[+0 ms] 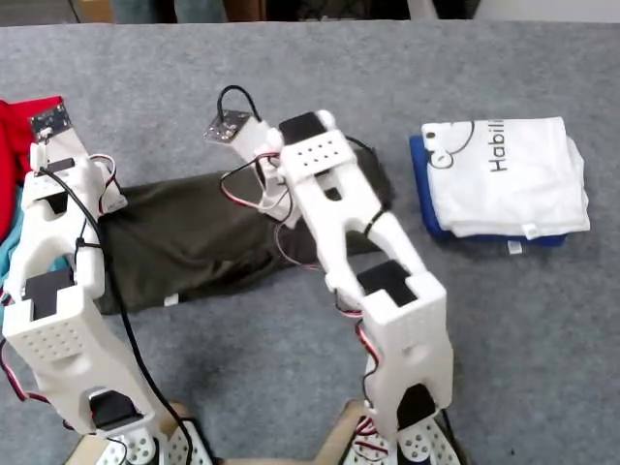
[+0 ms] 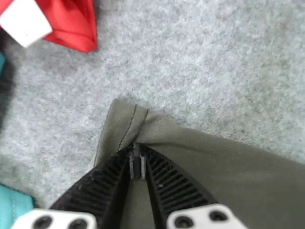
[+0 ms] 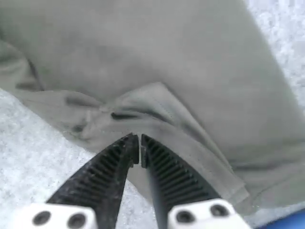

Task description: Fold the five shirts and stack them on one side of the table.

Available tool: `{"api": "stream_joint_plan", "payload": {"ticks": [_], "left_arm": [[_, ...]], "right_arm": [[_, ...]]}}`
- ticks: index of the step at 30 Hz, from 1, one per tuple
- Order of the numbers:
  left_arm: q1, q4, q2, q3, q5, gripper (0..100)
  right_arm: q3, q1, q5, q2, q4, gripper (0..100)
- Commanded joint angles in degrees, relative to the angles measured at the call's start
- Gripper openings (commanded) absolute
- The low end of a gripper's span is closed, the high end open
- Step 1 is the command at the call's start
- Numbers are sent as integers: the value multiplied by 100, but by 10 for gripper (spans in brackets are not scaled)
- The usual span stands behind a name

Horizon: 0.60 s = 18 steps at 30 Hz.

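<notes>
An olive shirt (image 1: 194,242) lies as a long strip across the middle of the grey table (image 1: 291,68). My left gripper (image 1: 109,199) is at its left end, shut on a corner of the olive shirt (image 2: 190,148), as the left gripper (image 2: 138,167) shows from its wrist. My right gripper (image 1: 279,186) sits over the strip's near half, largely hidden under its own arm. From its wrist, the right gripper (image 3: 139,149) is shut on a raised fold of the olive shirt (image 3: 143,57).
A folded white shirt (image 1: 509,174) lies on a folded blue shirt (image 1: 426,208) at the right side. A red shirt (image 1: 19,126) (image 2: 71,24) and a teal shirt (image 1: 8,257) (image 2: 14,207) lie bunched at the left edge. Bare table stretches along the back and the front right.
</notes>
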Motion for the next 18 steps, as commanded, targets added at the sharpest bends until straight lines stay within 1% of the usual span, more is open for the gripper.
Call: {"api": "stream_joint_plan", "payload": {"ticks": [1, 3, 5, 8, 9, 15, 17, 18], "left_arm": [[22, -70, -167, -127, -53, 30], [13, -62, -167, -119, -53, 30], [4, -62, -176, -127, -53, 30], [-13, -9, -229, -189, -53, 30], [-66, 123, -325, -277, -53, 31], [-286, 1574, -1327, -1138, -44, 34], [-277, 2154, -1626, -1341, -53, 35], [-286, 2444, -1776, -1429, -70, 47]], "right_arm": [[75, -62, -35, 426, -738, 21], [-75, -53, -35, 690, -835, 21], [-295, -9, -35, 708, -633, 21], [-892, 35, -44, 462, 79, 21], [-1112, 79, -44, 365, 352, 21], [-2431, 378, -44, -84, 1829, 21], [-2615, 527, -88, -224, 2022, 21], [-2615, 624, -255, -374, 2013, 21]]}}
